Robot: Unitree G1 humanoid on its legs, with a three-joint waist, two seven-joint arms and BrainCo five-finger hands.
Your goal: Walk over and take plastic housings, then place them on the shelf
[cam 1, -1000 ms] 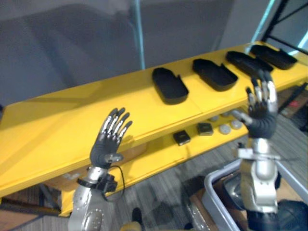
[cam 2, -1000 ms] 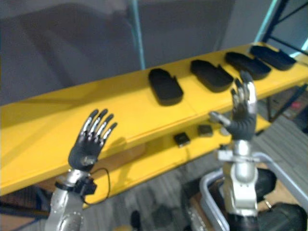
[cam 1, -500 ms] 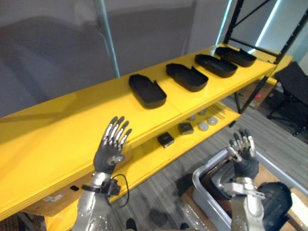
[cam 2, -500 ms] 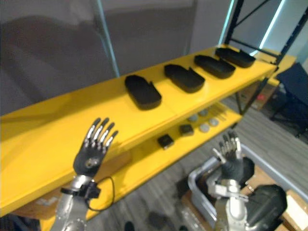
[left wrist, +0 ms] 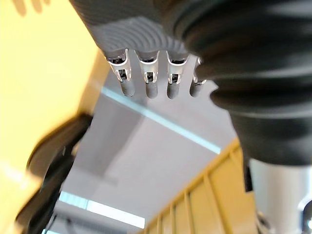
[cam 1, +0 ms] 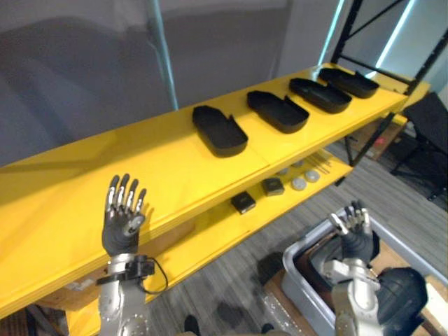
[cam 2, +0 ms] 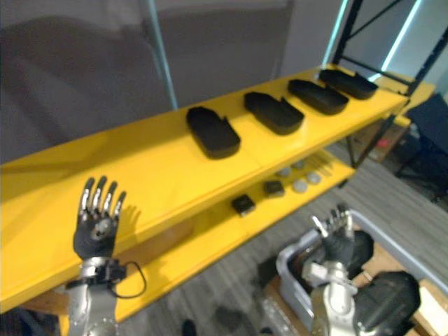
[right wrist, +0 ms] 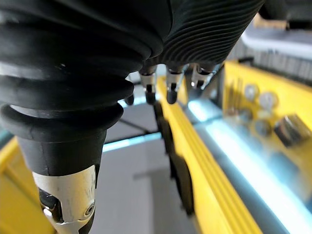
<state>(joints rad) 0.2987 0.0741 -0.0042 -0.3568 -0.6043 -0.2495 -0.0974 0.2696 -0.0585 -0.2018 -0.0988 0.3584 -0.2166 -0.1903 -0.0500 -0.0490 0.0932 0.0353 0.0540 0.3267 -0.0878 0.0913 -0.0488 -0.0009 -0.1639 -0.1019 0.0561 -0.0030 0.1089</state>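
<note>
Several black plastic housings lie in a row on the yellow shelf (cam 1: 84,189): the nearest housing (cam 1: 219,129), a second housing (cam 1: 277,110), a third housing (cam 1: 320,94), and a fourth housing (cam 1: 351,81) at the far right. My left hand (cam 1: 122,218) is raised, open and empty, over the shelf's front left part, well left of the housings. My right hand (cam 1: 355,234) is open and empty, low at the right above a grey bin (cam 1: 308,280). Dark housings (cam 1: 399,297) lie in that bin.
A lower yellow shelf (cam 1: 231,224) carries two small black blocks (cam 1: 243,202) and a few grey discs (cam 1: 299,183). A dark rack upright (cam 1: 364,133) stands at the shelf's right end. Grey carpet (cam 1: 231,294) lies below.
My left hand has shifted left and a little lower. My right hand has come down low above the bin. The whole picture has shifted slightly.
</note>
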